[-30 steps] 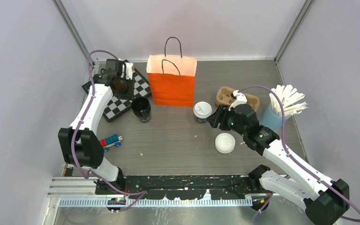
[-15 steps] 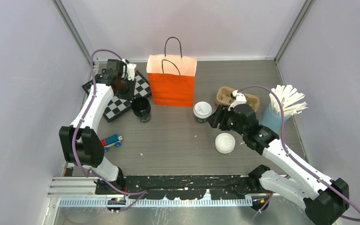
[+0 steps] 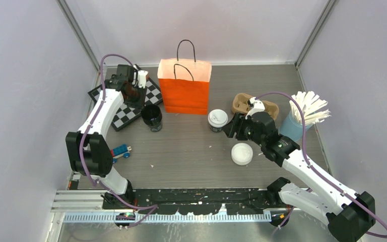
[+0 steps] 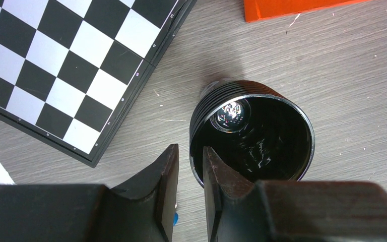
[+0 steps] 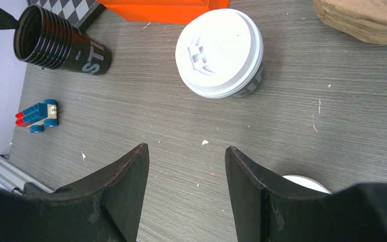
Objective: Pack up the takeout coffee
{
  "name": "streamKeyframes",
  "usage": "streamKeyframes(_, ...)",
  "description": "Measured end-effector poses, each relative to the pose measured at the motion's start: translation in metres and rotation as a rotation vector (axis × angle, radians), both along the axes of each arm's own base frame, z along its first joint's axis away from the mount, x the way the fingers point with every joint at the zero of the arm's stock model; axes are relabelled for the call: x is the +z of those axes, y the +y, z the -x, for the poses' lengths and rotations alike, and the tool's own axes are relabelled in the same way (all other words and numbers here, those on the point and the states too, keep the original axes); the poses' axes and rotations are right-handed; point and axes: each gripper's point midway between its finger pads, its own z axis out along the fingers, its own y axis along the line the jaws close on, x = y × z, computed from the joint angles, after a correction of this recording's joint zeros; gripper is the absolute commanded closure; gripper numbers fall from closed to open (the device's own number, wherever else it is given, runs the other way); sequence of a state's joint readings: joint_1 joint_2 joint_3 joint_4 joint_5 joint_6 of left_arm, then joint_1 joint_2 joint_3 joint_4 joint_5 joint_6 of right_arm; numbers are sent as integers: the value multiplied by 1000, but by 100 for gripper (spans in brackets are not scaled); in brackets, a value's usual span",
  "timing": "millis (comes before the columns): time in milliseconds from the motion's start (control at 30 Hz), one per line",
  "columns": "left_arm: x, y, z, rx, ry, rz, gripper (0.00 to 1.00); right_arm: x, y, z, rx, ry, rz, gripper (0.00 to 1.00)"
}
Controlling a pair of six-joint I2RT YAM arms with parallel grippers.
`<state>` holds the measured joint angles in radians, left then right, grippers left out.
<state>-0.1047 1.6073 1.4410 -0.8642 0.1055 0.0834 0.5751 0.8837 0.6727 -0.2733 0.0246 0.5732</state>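
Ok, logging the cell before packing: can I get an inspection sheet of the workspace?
Surface: grey wood-grain table, scattered crumbs.
Job's things: white-lidded takeout coffee cup upright, right of the standing orange paper bag.
Clutter: black ribbed lidless cup, chessboard, loose white disc, toy brick car, brown pulp carrier, blue cup of white sticks.
Hands: left hand narrowly parted, empty, over the black cup; right hand open, empty, short of the coffee.
Cables: purple cable looping along each arm.
Surroundings: pale lilac walls; metal frame strips and front rail.
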Motion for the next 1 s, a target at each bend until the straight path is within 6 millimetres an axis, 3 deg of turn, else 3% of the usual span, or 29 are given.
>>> streamKeyframes(1000, -10, 0, 0, -5, 30, -5, 81, 0, 0, 0, 1, 0, 0, 38)
